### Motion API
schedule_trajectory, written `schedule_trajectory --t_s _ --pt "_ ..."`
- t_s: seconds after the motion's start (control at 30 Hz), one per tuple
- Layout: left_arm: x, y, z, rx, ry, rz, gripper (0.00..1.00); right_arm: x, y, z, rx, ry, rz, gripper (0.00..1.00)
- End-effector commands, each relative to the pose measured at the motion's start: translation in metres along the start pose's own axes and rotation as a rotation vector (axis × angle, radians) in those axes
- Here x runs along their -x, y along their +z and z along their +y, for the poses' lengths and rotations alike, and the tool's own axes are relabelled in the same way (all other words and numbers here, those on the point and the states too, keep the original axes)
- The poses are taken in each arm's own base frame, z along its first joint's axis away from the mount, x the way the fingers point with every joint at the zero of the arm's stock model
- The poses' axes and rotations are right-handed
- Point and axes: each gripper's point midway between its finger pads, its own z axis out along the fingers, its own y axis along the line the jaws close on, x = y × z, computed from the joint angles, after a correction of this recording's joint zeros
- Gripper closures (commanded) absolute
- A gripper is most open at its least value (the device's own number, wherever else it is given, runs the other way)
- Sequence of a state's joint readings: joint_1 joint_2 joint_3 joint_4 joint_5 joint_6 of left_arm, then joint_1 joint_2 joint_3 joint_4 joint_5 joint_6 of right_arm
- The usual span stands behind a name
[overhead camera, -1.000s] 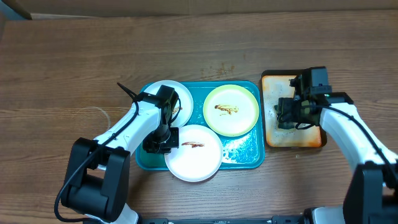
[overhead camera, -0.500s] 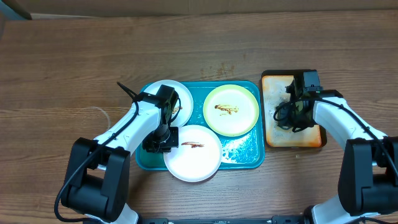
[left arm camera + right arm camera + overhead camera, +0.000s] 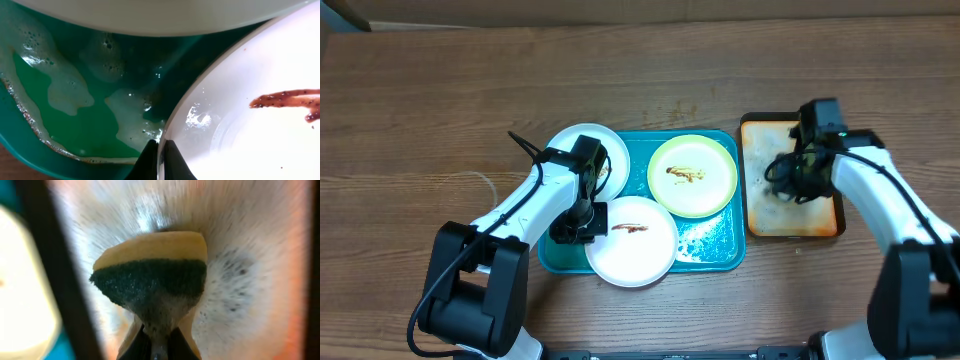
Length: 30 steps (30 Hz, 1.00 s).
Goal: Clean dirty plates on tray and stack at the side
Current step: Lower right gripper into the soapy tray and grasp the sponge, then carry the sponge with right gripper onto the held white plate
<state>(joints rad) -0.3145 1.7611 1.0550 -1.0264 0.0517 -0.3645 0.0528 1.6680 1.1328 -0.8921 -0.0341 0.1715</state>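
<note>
The teal tray [image 3: 715,245] holds three plates: a white one [image 3: 570,150] at the back left, a pale yellow-green one [image 3: 692,176] with a brown smear, and a front white plate [image 3: 640,250] with a sauce streak. My left gripper [image 3: 582,233] is shut on the left rim of the front white plate [image 3: 240,135], its fingertips [image 3: 149,159] pinching the edge over the foamy tray floor [image 3: 60,115]. My right gripper [image 3: 788,182] hangs over the orange tray [image 3: 790,222], shut on a yellow sponge [image 3: 150,275] with a dark green scouring face.
The orange, dark-rimmed tray [image 3: 245,280] is covered in soap foam. Foam also lies in the teal tray's front right corner. A small brown sauce smear [image 3: 685,108] marks the wooden table behind the teal tray.
My right gripper has shut on the sponge and stayed at about the same height over the orange tray. The left gripper has kept its grip on the front plate's rim.
</note>
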Motion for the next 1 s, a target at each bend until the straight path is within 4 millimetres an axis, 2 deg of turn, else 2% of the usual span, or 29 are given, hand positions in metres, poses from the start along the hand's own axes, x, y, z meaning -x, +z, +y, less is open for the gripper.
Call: schedule_trajectory --t_s 0.0,0.23,0.33,0.43,0.63,0.83,0.87,0.97 --pt "0.007 -0.002 -0.003 -0.007 -0.005 -0.017 0.96 0.018 -0.044 0.016 0.083 0.002 -0.109 0.96" --pt "0.006 -0.002 -0.003 -0.007 -0.005 -0.016 0.96 -0.005 -0.050 0.044 0.253 -0.044 -0.015 0.96" --pt "0.006 -0.002 -0.003 -0.006 -0.005 -0.015 0.96 -0.012 -0.055 0.067 0.348 -0.108 0.005 0.96" --pt "0.006 -0.002 -0.003 -0.007 -0.005 -0.015 0.96 -0.019 -0.055 0.081 0.366 -0.145 0.018 0.96" --pt "0.006 -0.002 -0.003 -0.007 -0.005 -0.016 0.96 -0.053 -0.063 0.146 0.488 -0.342 0.060 0.96" --pt "0.006 -0.002 -0.003 -0.007 -0.005 -0.016 0.96 -0.079 -0.059 0.197 0.478 -0.391 0.045 0.96" --pt "0.006 -0.002 -0.003 -0.007 -0.005 -0.016 0.96 -0.088 -0.060 0.214 0.499 -0.413 0.044 0.96" --pt "0.006 -0.002 -0.003 -0.007 -0.005 -0.016 0.96 -0.099 -0.055 0.233 0.495 -0.440 0.034 0.96"
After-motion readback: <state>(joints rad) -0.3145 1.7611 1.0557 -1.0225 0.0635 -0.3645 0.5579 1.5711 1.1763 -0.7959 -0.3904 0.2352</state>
